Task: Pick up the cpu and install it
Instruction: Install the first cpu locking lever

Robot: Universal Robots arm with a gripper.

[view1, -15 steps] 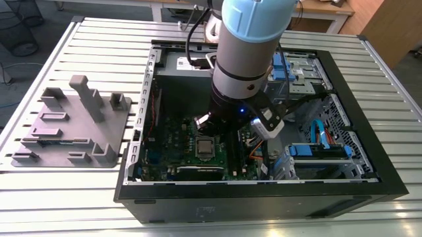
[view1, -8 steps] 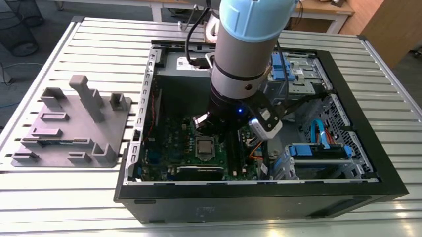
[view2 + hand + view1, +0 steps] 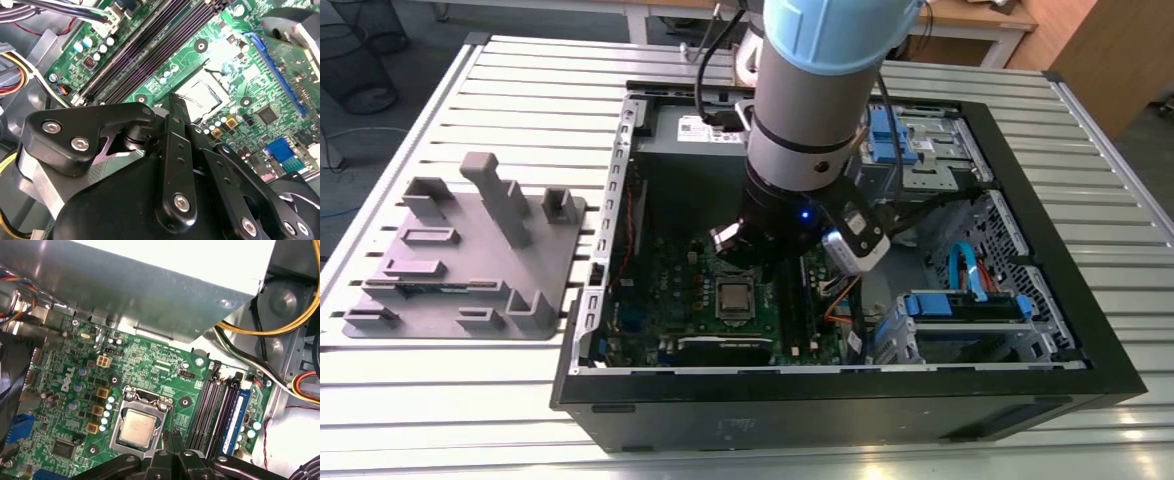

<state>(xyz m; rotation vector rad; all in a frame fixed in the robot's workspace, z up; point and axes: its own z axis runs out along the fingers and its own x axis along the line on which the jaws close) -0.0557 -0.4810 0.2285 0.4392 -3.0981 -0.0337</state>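
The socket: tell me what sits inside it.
The cpu lies inside the socket on the motherboard, silver top up, the frame around it. The gripper hovers beside it. What is under the chip is hidden.

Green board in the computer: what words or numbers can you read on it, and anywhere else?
Green board: tiny white print, too small to read; one bigger white maker's mark, not quoted.
White label on the power supply: too blurred to read.
cpu: nothing readable on its top.

The arm (image 3: 807, 110) reaches steeply downward, its gripper (image 3: 170, 437) with fingers drawn together.
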